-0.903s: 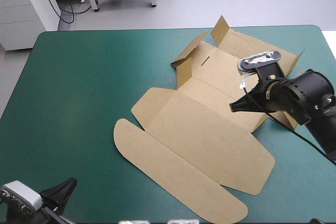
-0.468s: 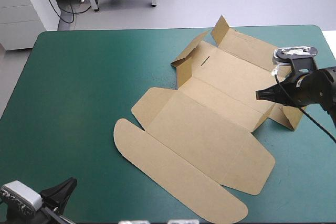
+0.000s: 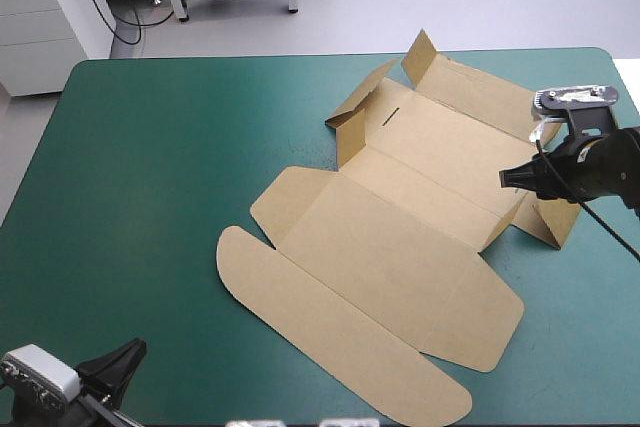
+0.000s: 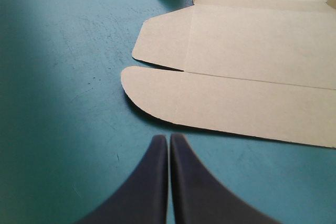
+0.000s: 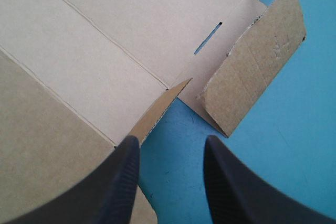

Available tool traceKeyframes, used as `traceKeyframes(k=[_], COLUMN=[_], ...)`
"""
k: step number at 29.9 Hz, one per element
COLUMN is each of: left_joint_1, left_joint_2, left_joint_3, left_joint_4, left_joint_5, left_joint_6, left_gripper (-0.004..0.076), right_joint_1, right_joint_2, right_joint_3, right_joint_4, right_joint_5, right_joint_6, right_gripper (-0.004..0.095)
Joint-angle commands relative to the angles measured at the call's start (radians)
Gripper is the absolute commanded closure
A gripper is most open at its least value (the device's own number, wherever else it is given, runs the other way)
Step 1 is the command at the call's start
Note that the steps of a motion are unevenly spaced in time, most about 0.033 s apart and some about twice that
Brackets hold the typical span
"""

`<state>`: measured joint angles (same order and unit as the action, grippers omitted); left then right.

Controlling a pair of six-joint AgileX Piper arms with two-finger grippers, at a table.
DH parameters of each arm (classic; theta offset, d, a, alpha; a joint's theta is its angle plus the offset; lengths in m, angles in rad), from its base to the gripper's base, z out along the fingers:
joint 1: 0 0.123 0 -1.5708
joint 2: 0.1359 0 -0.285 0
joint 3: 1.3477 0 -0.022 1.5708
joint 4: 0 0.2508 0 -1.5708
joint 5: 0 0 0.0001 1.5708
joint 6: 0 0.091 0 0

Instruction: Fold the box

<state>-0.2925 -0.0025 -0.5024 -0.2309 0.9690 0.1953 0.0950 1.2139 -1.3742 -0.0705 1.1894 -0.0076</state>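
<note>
The brown box (image 3: 390, 247) lies as a mostly flat cut sheet on the teal-green cover, its rounded lid flap (image 3: 330, 332) toward the near edge. Small flaps stand raised at its far end (image 3: 365, 107) and by its right side (image 3: 550, 222). My right gripper (image 3: 508, 179) hovers over the box's right edge. In the right wrist view it (image 5: 171, 144) is open, with a raised corner flap (image 5: 157, 109) just ahead between the fingers and a tilted side flap (image 5: 254, 59) beyond. My left gripper (image 4: 169, 139) is shut and empty near the table's front left corner (image 3: 115, 365), short of the lid flap (image 4: 231, 106).
Bare teal-green cover (image 3: 150, 177) stretches left of the box. The table's right edge (image 3: 628, 87) runs close behind the right arm.
The right gripper has drawn back to the right, from over the box's middle panel to its right edge. The box and the left gripper have not moved.
</note>
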Motion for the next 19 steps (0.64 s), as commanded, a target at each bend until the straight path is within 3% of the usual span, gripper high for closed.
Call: traceKeyframes(k=[1, 10, 19], left_joint_1=[-0.003, -0.003, -0.003], left_joint_2=[0.018, 0.018, 0.018], left_joint_3=[-0.025, -0.025, -0.025], left_joint_4=[-0.021, -0.012, 0.001], left_joint_5=[-0.068, -0.072, -0.075], left_joint_6=[0.000, 0.000, 0.000], left_gripper=[0.0731, 0.0731, 0.0731], right_joint_1=[-0.010, -0.010, -0.010], right_joint_2=[-0.020, -0.020, 0.080], right_joint_3=[-0.031, -0.031, -0.023], right_joint_4=[-0.011, 0.026, 0.070], right_joint_5=[-0.088, -0.077, -0.019], right_joint_6=[0.023, 0.052, 0.210], right_gripper=[0.0460, 0.0462, 0.0459])
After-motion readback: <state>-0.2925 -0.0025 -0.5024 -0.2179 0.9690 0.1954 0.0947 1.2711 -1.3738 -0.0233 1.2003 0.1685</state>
